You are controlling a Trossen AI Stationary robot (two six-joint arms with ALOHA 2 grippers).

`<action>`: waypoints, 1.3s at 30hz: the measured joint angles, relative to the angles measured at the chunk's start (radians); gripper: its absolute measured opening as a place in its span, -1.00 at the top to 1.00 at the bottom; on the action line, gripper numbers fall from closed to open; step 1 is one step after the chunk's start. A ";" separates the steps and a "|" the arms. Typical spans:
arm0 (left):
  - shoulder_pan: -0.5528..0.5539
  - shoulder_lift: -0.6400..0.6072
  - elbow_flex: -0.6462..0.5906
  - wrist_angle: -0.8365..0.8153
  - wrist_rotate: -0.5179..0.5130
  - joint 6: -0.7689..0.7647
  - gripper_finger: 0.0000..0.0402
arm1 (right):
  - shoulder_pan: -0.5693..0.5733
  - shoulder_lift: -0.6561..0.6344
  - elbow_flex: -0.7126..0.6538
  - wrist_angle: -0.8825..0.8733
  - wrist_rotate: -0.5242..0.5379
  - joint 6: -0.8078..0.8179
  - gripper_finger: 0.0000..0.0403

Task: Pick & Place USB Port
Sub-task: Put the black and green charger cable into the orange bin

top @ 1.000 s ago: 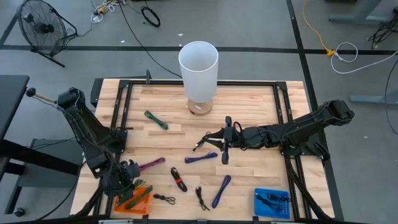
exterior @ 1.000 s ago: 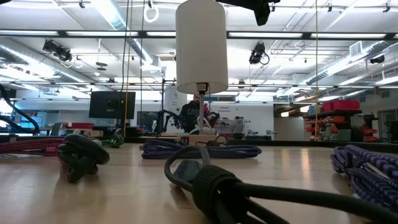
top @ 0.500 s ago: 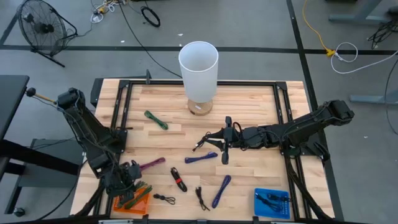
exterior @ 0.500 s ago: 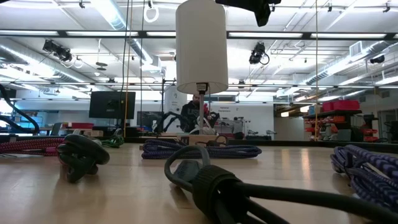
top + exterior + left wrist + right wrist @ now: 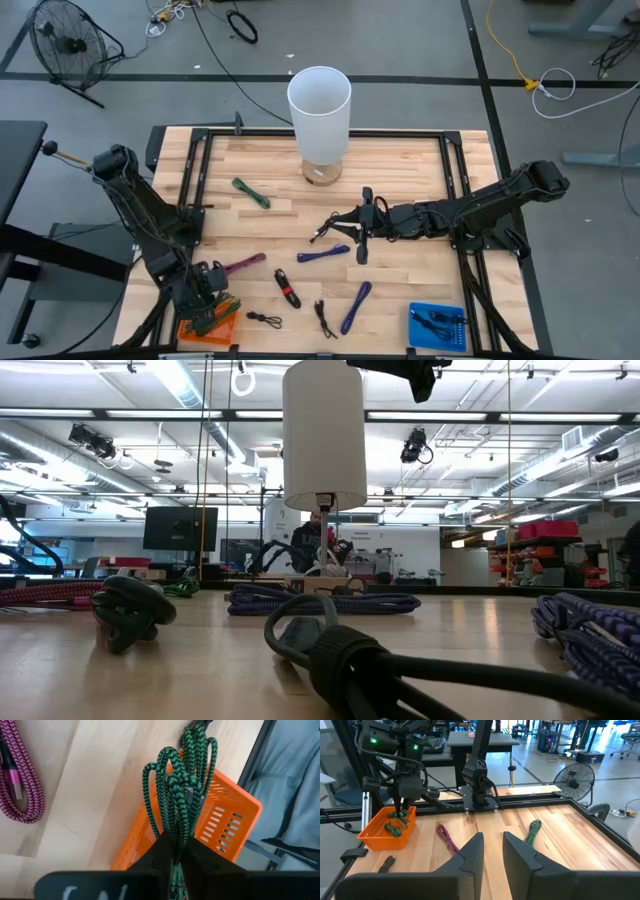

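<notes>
Wood table (image 5: 400, 160) strewn with cables, left gripper (image 5: 205, 305) clamping green cable (image 5: 181, 795) over orange bin (image 5: 220, 820) — right gripper (image 5: 492, 852) parted, seemingly empty.

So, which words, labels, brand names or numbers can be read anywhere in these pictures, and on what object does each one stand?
No text can be read with certainty.
White marks on the left gripper, seen in its own wrist view: cut off by the picture edge, unreadable.
Monitor and signs in the room behind the table, low view: too small to read.
Green cable, orange basket, blue tray, white cylinder: no lettering visible.
</notes>
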 joint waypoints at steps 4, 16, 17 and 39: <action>0.000 -0.001 0.000 0.006 -0.014 0.004 0.79 | 0.000 0.000 0.000 -0.004 0.000 0.000 0.65; 0.000 -0.005 0.000 0.068 -0.028 0.029 0.67 | -0.014 0.000 0.000 -0.026 0.000 0.006 0.65; 0.000 -0.004 0.000 0.071 -0.028 0.029 0.66 | -0.014 0.000 0.000 -0.026 0.000 0.006 0.65; 0.000 -0.022 0.000 0.083 -0.020 0.010 0.68 | -0.014 0.000 0.000 -0.026 -0.003 0.006 0.65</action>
